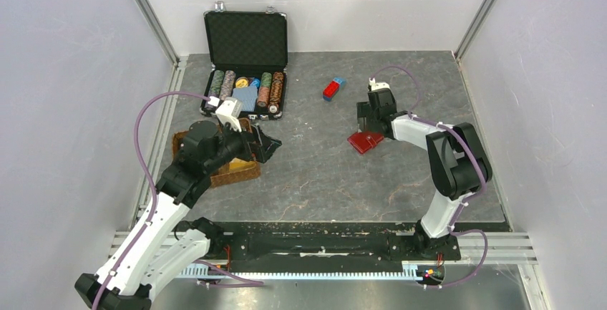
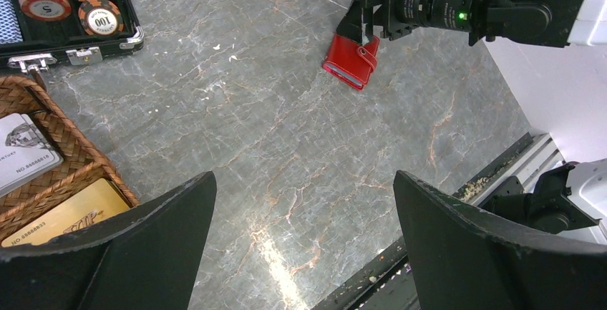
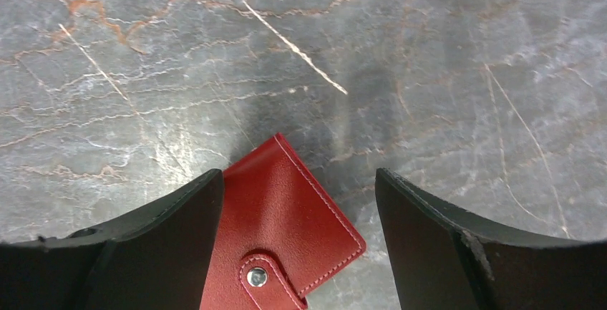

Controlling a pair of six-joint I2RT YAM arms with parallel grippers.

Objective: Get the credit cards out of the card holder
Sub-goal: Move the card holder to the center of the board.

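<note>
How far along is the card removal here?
Looks done: a pale card and a gold card lie in the wicker basket. In hand: nothing; left claw and right claw are open, the right over the red card holder, which lies folded, strap snapped, on the table. Left: unclear, since its inside is hidden.

The red wallet lay shut and flat on the table, snap tab fastened. A pale card and a gold card lay in a basket.
</note>
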